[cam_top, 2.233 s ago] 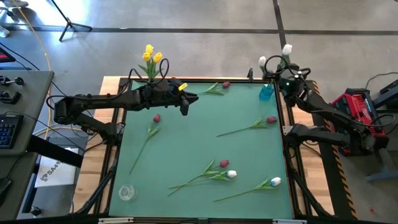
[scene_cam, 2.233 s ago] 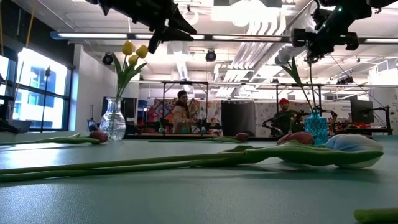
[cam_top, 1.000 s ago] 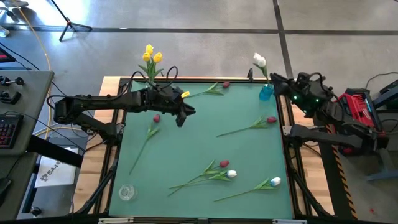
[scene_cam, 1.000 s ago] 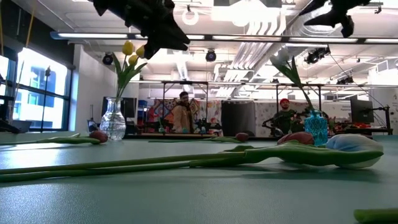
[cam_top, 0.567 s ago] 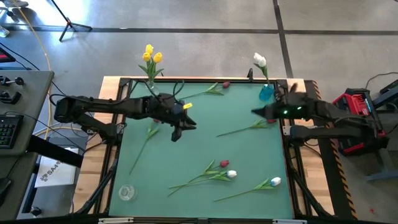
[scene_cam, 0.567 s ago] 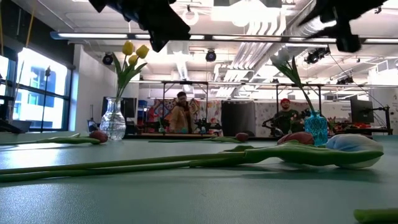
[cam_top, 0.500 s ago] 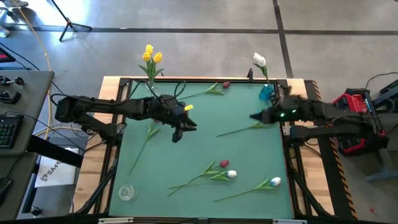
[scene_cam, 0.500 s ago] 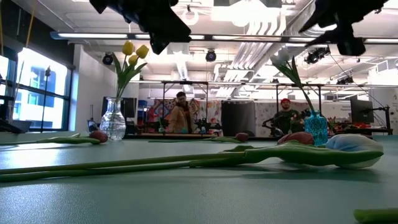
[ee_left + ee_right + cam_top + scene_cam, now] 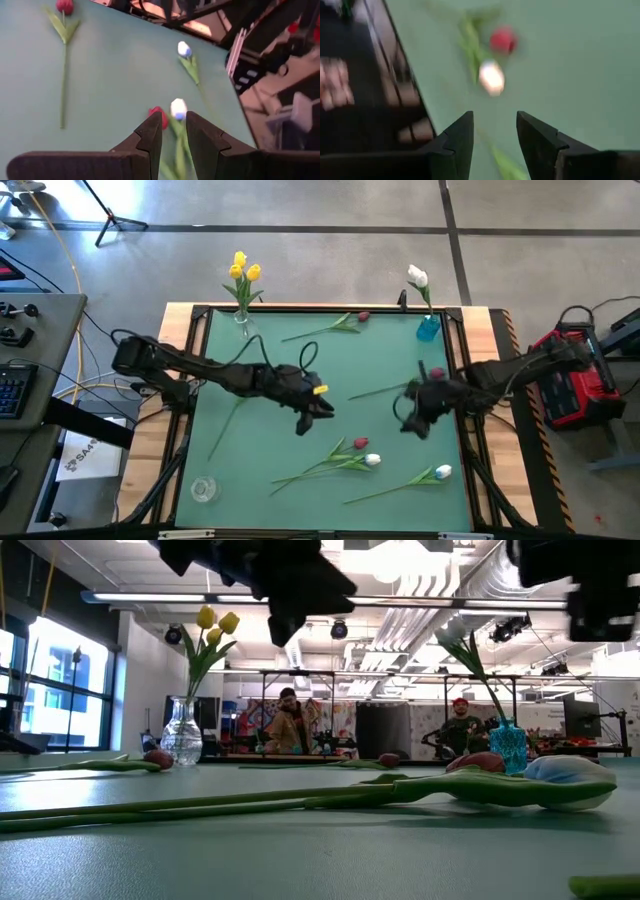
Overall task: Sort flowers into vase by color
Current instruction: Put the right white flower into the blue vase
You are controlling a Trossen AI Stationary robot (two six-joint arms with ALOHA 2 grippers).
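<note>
A: Flowers first. We see loose tulips on the green table (image 9: 300, 470): a dark red tulip (image 9: 361, 444) and a white tulip (image 9: 372, 461) side by side near the front middle, stems running off to the left. Another white tulip (image 9: 443, 473) lies front right.

B: We also have a red tulip (image 9: 437, 373) by the right edge, one red tulip (image 9: 363, 316) at the far edge, and a stem with leaf (image 9: 232, 412) on the left side, its head hidden under the left arm.

A: Sorted ones: three yellow tulips (image 9: 242, 268) stand in the clear vase (image 9: 181, 736) at the far left corner. Two white tulips stand in the blue vase (image 9: 428, 328) at the far right corner.

B: Left gripper (image 9: 308, 417) hangs over mid-table, above the red and white pair. Wrist view shows its fingers (image 9: 150, 137) a narrow gap apart, nothing between them.

A: Right gripper (image 9: 412, 412) is over the right side, near the right-edge red tulip. Its fingers (image 9: 460, 135) stand apart, moderate gap, empty.

B: Extra: a small clear cup (image 9: 203, 489) at the front left corner. Two people (image 9: 291, 722) in the room behind, low view.
</note>
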